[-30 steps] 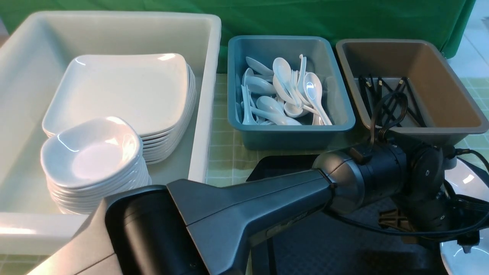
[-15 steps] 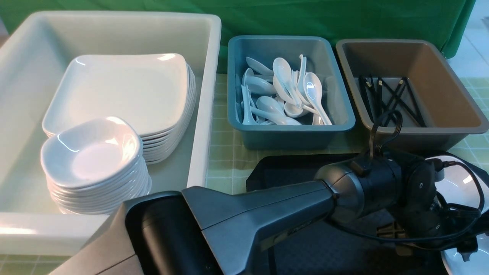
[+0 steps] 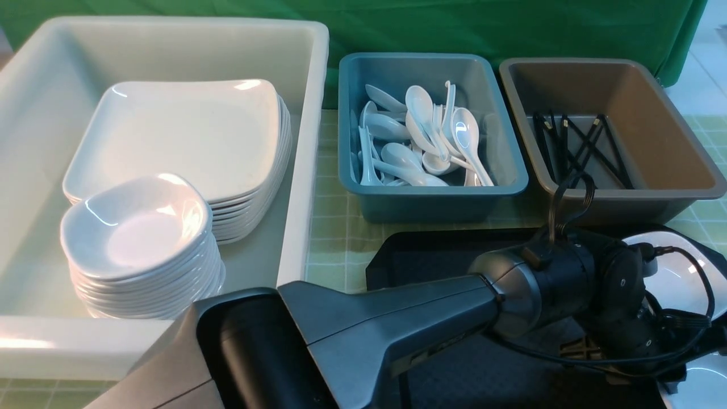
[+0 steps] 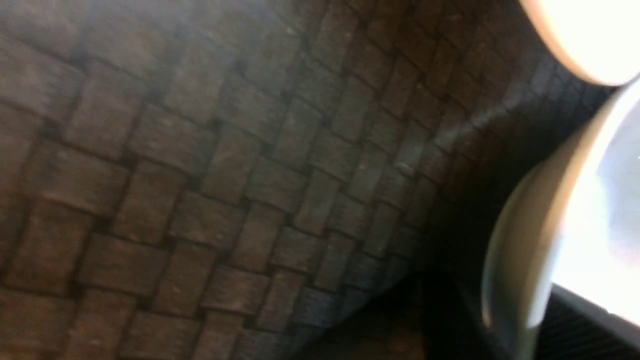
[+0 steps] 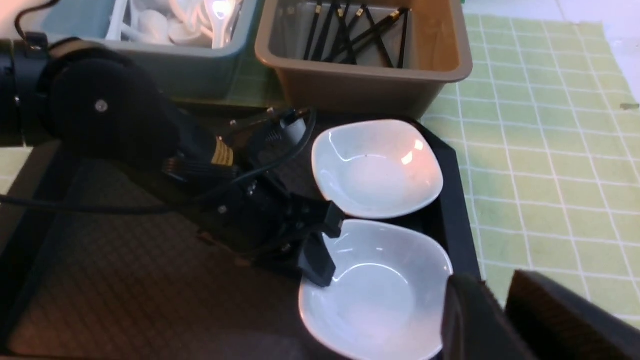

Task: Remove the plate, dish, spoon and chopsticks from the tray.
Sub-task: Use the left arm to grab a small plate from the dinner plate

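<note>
The left fingers seem to be closing on the near dish rim; the right fingers cannot be judged.

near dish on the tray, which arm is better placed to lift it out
Left. The left arm reaches across the tray and its jaws sit at the rim of the near dish; the right arm has its jaws high above the dish.
</note>
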You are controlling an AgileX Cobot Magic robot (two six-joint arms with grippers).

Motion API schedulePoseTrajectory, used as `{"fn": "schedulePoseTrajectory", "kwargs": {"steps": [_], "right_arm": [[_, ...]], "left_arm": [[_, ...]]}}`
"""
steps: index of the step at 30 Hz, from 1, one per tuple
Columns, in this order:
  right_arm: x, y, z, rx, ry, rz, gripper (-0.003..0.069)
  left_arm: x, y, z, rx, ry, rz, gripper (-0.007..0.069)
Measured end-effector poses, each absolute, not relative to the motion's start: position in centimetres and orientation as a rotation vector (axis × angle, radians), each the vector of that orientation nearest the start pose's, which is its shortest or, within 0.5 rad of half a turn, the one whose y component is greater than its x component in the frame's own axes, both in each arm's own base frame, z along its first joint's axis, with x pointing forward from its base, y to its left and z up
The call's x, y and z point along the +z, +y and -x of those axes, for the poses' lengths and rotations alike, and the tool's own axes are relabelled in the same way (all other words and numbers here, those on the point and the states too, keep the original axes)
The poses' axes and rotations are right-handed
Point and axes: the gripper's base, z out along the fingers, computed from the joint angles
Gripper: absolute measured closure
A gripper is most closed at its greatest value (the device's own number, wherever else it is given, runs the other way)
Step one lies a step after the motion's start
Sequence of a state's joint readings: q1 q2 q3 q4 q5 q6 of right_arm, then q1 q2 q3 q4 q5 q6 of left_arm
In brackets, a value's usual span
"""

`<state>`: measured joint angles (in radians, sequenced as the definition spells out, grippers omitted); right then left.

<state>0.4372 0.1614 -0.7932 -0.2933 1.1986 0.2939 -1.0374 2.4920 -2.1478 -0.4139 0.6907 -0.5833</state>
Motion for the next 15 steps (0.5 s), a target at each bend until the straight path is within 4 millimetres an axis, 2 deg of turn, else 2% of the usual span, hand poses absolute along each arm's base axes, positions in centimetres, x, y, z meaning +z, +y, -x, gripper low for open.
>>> {"fn": "schedulePoseTrajectory", "kwargs": {"steps": [1,2,3,8,11,14,15], "right_arm": [[34.9,-3.1,0.8,0.116,2.018,0.085,0.054],[34.9,-3.1,0.8,0.11,2.016,0.083,0.0537],[34.9,-3.1,0.7,0.106,2.015,0.083,0.0536],[34.9,-3.3,0.7,0.086,2.012,0.079,0.0533],[34.9,-3.3,0.7,0.077,2.01,0.077,0.0533],[34.9,-3.4,0.7,0.063,2.007,0.074,0.0533],[35.0,-3.5,0.7,0.06,2.006,0.074,0.0533]], "left_arm": [[15.1,-48.6,-26.0,-1.004,2.786,-0.306,0.0538],[15.2,-48.6,-26.0,-0.997,2.78,-0.318,0.0592],[15.2,-48.6,-26.0,-0.999,2.78,-0.317,0.0604],[16.3,-48.3,-25.9,-0.963,2.762,-0.395,0.0614],[18.7,-47.4,-25.8,-0.872,2.736,-0.495,0.0617],[22.0,-46.2,-25.7,-0.8,2.69,-0.559,0.0617],[23.6,-45.6,-25.7,-0.795,2.663,-0.57,0.0617]]}}
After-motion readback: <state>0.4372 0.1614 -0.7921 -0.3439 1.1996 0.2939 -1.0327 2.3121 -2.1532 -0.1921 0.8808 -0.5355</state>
